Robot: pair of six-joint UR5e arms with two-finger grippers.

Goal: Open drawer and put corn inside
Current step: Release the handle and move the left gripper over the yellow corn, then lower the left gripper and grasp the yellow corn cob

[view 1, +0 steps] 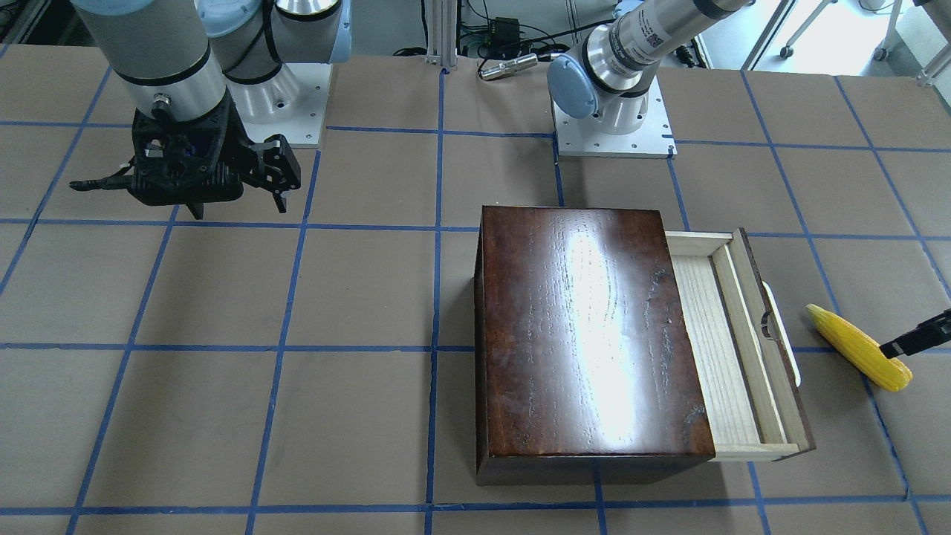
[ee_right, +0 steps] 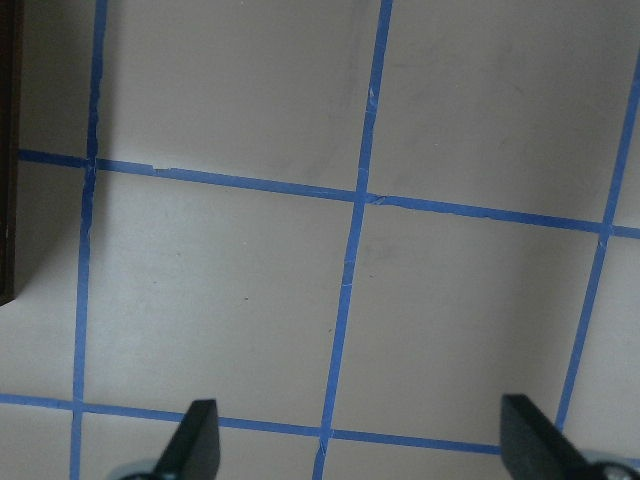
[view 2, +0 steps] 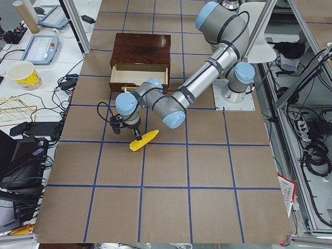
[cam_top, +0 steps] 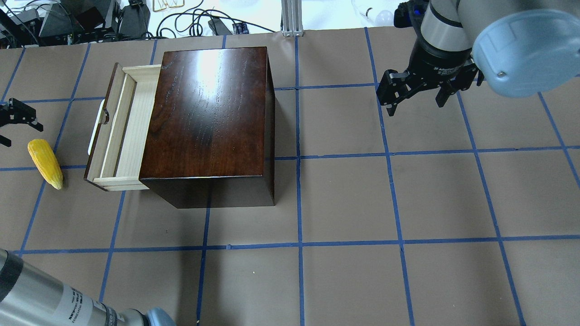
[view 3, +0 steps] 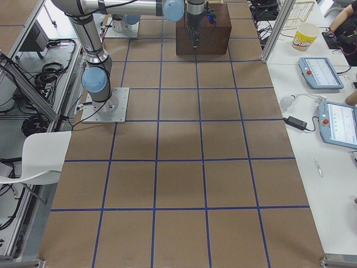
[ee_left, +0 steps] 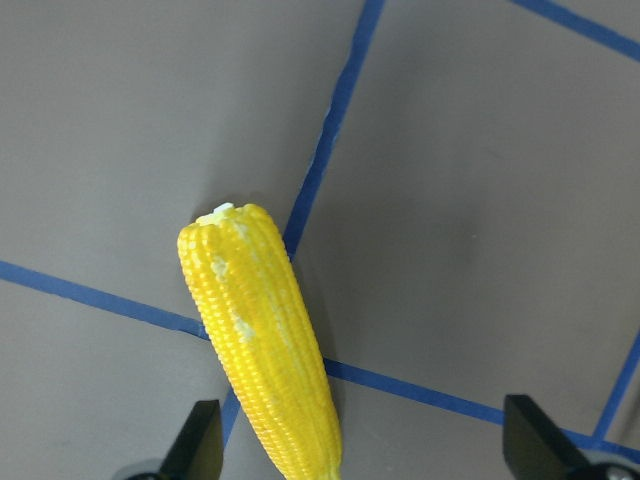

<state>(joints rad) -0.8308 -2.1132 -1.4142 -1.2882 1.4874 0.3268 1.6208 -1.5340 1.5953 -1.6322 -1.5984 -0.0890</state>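
Note:
The drawer [view 1: 732, 349] stands pulled out of the dark-brown box [view 1: 587, 327], and its pale-wood tray is empty. It also shows in the overhead view [cam_top: 122, 131]. The yellow corn [view 1: 858, 348] lies on the table just beyond the drawer's white handle [view 1: 780, 334]. My left gripper [ee_left: 365, 450] is open just above the corn [ee_left: 265, 350], whose lower end lies between the fingertips, nearer one side. My right gripper [cam_top: 414, 102] is open and empty, hovering far from the box.
The table is covered in brown paper with a blue tape grid [cam_top: 299, 156]. The arm bases [view 1: 613, 126] stand at the table's robot side. Cables and devices [cam_top: 136, 18] lie past the far edge.

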